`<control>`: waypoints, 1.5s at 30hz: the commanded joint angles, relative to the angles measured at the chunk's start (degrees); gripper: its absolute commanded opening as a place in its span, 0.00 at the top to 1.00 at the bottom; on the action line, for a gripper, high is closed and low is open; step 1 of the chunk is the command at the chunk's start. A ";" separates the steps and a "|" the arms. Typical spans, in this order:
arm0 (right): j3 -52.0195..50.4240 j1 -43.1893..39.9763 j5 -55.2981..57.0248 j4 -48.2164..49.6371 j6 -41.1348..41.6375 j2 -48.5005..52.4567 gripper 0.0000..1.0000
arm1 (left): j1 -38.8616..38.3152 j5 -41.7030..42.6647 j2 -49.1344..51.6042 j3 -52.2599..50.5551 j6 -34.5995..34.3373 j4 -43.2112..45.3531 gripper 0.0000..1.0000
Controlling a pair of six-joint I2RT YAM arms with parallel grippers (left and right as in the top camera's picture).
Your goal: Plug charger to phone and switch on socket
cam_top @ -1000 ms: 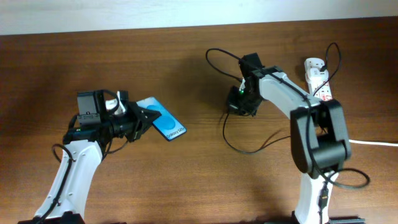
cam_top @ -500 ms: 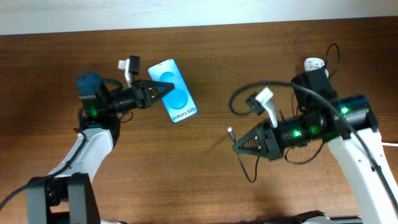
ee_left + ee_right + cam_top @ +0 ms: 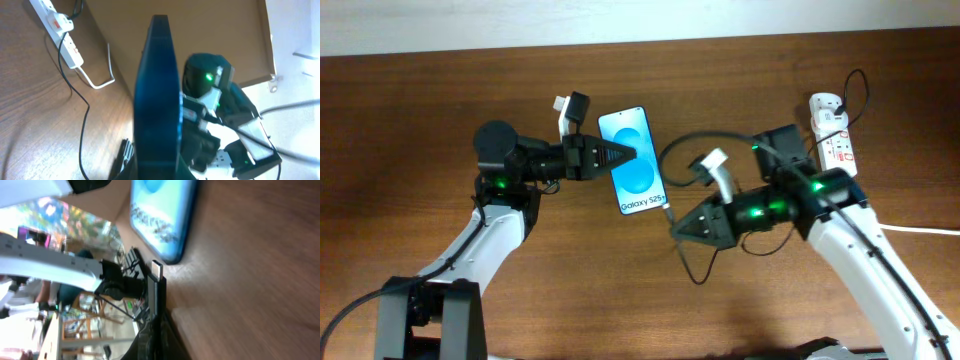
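Blue screen first: the phone (image 3: pixel 634 160) is now sitting just left of the frame's centre in the overhead view. My left jaws are clamping its left edge. My right jaws are closed on the charger (image 3: pixel 667 212) just behind its connector, and they are pointing it up and left at the phone's lower end.

Half a second ago the phone was further toward the upper left and the connector was hanging well apart from it, right of centre. My right arm is closing in, so the gap is shrinking to almost nothing. A second ago my right arm was up near the socket (image 3: pixel 832 132) and the phone was low on the left, so this is a large swing toward the middle.

From my right wrist I am seeing the metal tip (image 3: pixel 157 270) just short of the phone (image 3: pixel 160 215), near its bottom edge but not yet in it. From my left wrist the phone (image 3: pixel 160 100) is showing edge-on. I cannot tell whether it is touching the desk (image 3: pixel 520 300).

I am judging that plugging in is about to happen and needs fine lining-up. The socket, at the upper right, is waiting untouched for its switch.
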 commanded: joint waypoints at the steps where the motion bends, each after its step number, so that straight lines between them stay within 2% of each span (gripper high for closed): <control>1: -0.17 4.42 3.37 4.68 7.23 -0.46 0.96 | 0.13 -1.31 -0.07 0.92 -0.59 0.46 1.00; 4: -0.17 6.05 3.65 6.54 8.02 -0.44 0.96 | 0.13 -1.31 -0.07 0.92 -0.57 0.48 1.00; 13: -0.17 6.10 2.80 8.13 17.68 -0.44 0.96 | 0.13 -1.36 -0.07 0.92 -1.44 0.52 1.00; 26: -0.17 6.10 0.31 7.26 17.70 -0.44 0.96 | 0.61 -2.67 -0.07 0.92 -6.54 0.50 1.00; 41: -0.17 6.08 0.33 9.38 19.21 -0.44 0.96 | 0.61 -1.70 -0.07 0.92 -6.56 0.50 1.00; 45: -0.17 6.08 0.33 12.46 20.94 -0.44 0.96 | 0.61 -0.55 -0.07 0.92 -6.54 0.50 1.00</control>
